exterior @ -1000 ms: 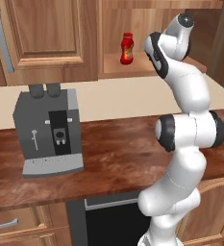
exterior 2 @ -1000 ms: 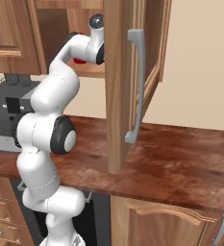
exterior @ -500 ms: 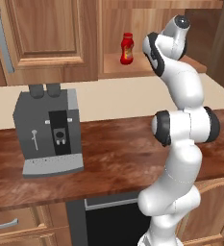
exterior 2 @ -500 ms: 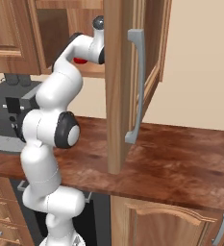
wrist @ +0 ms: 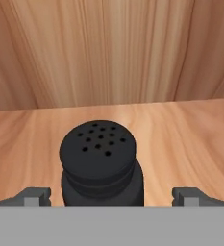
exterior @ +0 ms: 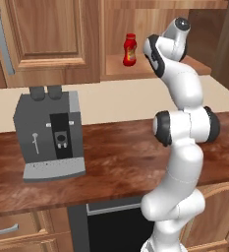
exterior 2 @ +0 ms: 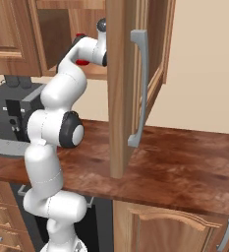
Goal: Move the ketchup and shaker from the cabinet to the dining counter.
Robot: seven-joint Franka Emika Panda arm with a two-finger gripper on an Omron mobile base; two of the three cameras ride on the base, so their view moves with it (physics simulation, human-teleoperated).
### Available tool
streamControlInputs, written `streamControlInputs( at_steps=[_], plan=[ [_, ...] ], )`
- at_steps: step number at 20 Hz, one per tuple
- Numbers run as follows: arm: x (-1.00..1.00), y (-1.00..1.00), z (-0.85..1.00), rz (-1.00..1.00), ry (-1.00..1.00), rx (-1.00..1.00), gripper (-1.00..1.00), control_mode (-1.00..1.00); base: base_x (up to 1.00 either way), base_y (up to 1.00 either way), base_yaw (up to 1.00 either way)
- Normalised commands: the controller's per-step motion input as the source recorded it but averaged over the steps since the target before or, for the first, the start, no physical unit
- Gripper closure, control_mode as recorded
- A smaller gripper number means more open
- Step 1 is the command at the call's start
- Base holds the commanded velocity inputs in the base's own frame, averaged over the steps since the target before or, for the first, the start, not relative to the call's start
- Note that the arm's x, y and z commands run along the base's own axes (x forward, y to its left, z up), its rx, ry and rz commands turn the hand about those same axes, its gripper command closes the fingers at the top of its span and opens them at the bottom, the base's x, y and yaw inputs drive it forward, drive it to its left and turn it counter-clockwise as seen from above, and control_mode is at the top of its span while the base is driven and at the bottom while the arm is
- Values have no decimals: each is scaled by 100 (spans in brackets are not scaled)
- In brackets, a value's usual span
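Jaws spread wide w/ shaker (wrist: 101, 163) between fingertips (wrist: 34, 194), not touching it.

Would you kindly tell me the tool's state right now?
Tool: open, holding nothing; its tips stand on either side of the shaker on the cabinet shelf.
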Motion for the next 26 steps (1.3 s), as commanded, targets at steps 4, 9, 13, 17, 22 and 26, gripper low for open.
streamControlInputs(
  at_steps=[4,9,13,17,22,26],
  plan=[
    [13,0,-14,0,0,0,-100,-100,0,0,0],
    [6,0,-7,1,0,0,100,-100,0,0,0],
    [-4,0,-9,1,0,0,100,-100,0,0,0],
    [-18,0,-12,0,0,0,100,-100,0,0,0],
    [-61,1,-1,0,0,0,100,-100,0,0,0],
    [-77,4,0,0,0,0,100,-100,0,0,0]
  ],
)
